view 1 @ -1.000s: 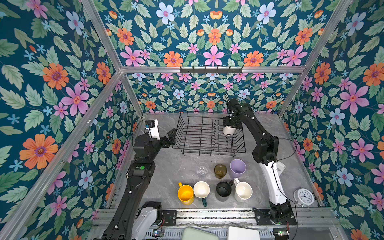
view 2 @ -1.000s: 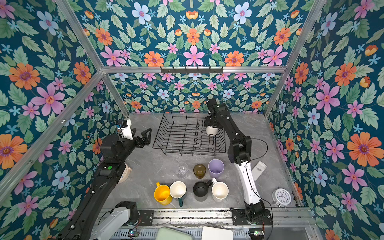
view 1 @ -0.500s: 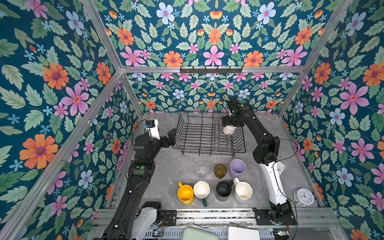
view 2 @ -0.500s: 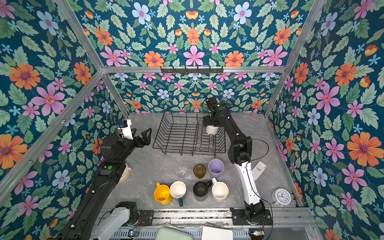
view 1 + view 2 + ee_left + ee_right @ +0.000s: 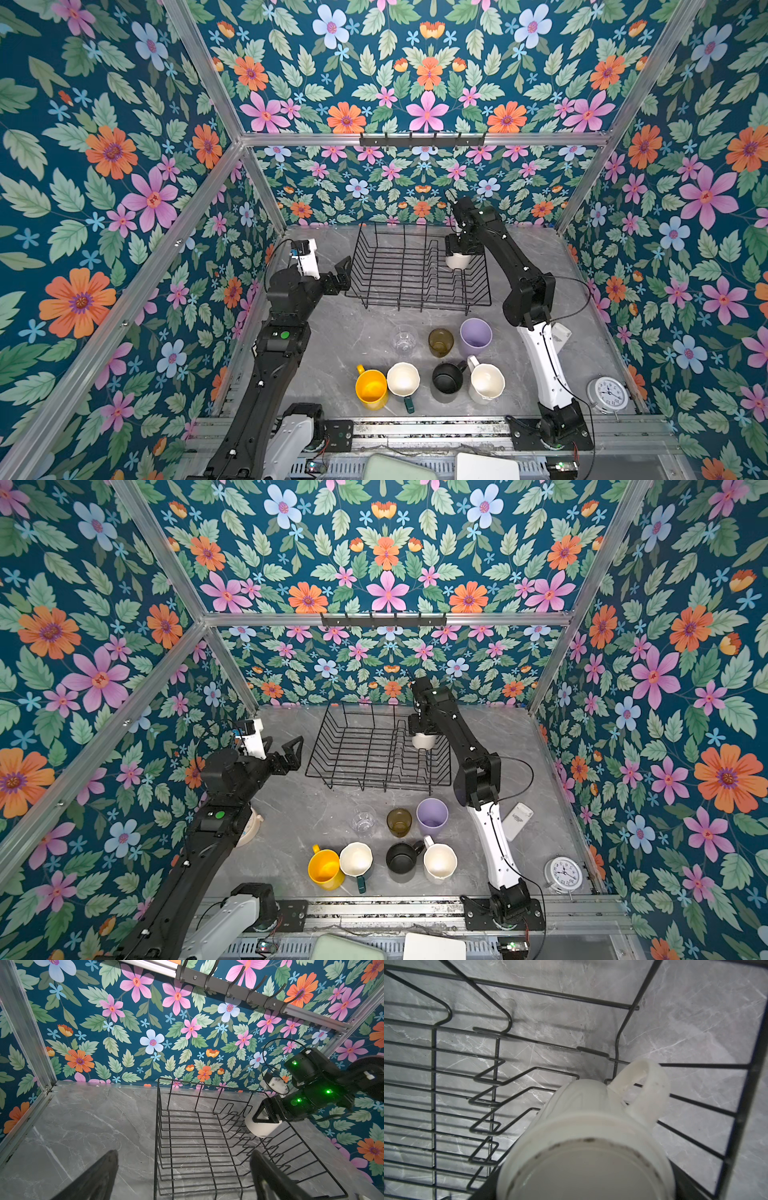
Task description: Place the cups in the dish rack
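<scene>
The left gripper (image 5: 281, 748) hovers wide open just left of the rack (image 5: 415, 300). Seven cups (image 5: 476, 337) stand on the table (image 5: 353, 332) in front of it. At its far right corner the right gripper (image 5: 461, 249) straddles an upturned white mug (image 5: 458, 261); firm grip or loose, cannot tell

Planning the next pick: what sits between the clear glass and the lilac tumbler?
The amber glass stands there, seen in both top views.

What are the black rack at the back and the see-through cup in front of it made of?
Dish rack: thin metal wire, seemingly black-coated, with a slight sheen. Clear glass: probably glass, perhaps clear plastic; the grey table shows through it.
</scene>
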Robot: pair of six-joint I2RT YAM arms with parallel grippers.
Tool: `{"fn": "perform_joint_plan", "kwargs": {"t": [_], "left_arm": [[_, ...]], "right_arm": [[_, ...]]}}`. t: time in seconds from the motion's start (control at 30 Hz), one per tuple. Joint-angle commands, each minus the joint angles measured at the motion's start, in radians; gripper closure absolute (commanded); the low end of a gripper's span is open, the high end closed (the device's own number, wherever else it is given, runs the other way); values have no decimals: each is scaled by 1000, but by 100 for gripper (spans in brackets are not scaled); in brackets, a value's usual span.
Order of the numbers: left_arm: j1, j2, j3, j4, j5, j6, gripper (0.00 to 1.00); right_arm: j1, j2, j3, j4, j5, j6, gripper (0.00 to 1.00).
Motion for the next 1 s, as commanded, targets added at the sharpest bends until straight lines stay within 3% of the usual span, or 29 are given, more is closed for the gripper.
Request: {"fn": "perform_joint_plan", "kwargs": {"t": [0.0, 0.3, 0.97], "left_arm": [[1, 0, 1, 18, 2, 0, 0], [1, -1, -1, 18, 4, -1, 0], [1, 2, -1, 20, 3, -2, 0]], "right_arm": [[7, -29, 8, 9, 17, -59, 40], [19, -88, 17, 14, 4, -196, 50], [0, -180, -149, 82, -103, -495, 55]]}}
